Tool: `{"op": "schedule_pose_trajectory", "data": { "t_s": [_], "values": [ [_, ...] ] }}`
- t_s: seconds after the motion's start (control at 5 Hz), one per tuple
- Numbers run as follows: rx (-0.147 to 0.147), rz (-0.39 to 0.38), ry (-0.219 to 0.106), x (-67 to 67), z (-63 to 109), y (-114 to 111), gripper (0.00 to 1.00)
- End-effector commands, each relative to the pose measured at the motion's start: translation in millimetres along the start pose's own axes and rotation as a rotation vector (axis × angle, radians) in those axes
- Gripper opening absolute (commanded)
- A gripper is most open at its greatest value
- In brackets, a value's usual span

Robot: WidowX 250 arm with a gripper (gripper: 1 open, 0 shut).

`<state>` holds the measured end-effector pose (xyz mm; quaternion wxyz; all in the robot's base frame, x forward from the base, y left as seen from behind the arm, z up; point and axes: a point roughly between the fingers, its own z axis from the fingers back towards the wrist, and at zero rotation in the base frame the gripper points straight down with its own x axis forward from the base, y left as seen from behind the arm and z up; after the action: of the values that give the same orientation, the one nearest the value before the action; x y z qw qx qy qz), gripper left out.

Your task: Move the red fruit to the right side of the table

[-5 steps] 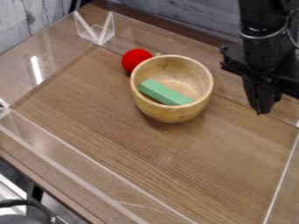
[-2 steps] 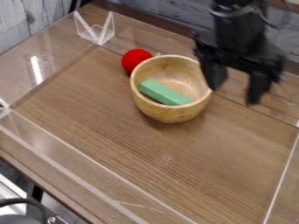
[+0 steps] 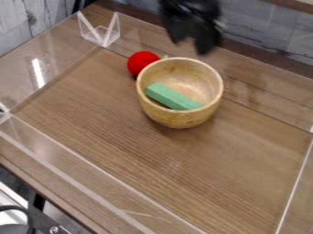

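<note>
One second has taken the tool (image 3: 195, 27) from the right side of the table (image 3: 134, 164), fingers pressed together, to the far side above the wooden bowl (image 3: 181, 91), blurred but spread apart, which suggests an approach to grasp. Nearest lies bare wood, then the bowl holding a green block (image 3: 173, 96). Just beyond its left rim sits the red fruit (image 3: 143, 62), seemingly touching it, so the bowl crowds the grasp.

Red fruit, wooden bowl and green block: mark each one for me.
red fruit (image 3: 142, 62), camera view, on its glossy top.
wooden bowl (image 3: 156, 114), camera view, on its front outer wall.
green block (image 3: 174, 96), camera view, on its top face.
</note>
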<state>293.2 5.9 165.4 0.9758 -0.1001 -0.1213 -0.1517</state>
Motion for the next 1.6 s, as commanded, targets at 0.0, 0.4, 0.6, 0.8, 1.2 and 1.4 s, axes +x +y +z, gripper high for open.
{"op": "schedule_pose_trajectory", "data": {
  "t_s": [0.0, 0.4, 0.6, 0.8, 1.2, 1.4],
  "values": [
    [0.042, -0.005, -0.032, -4.8, 25.9, 36.2, 1.0],
    [0.056, 0.077, -0.009, -25.5, 0.8, 55.0, 1.0],
    [0.064, 0.041, 0.008, -25.7, -6.0, 75.2, 1.0],
    [0.079, 0.014, 0.019, -22.9, -9.6, 93.6, 1.0],
    [0.128, 0.024, 0.038, 0.6, -21.9, 103.8, 1.0],
    [0.15, 0.04, 0.046, 6.6, -25.5, 99.0, 1.0]
  ]
}}
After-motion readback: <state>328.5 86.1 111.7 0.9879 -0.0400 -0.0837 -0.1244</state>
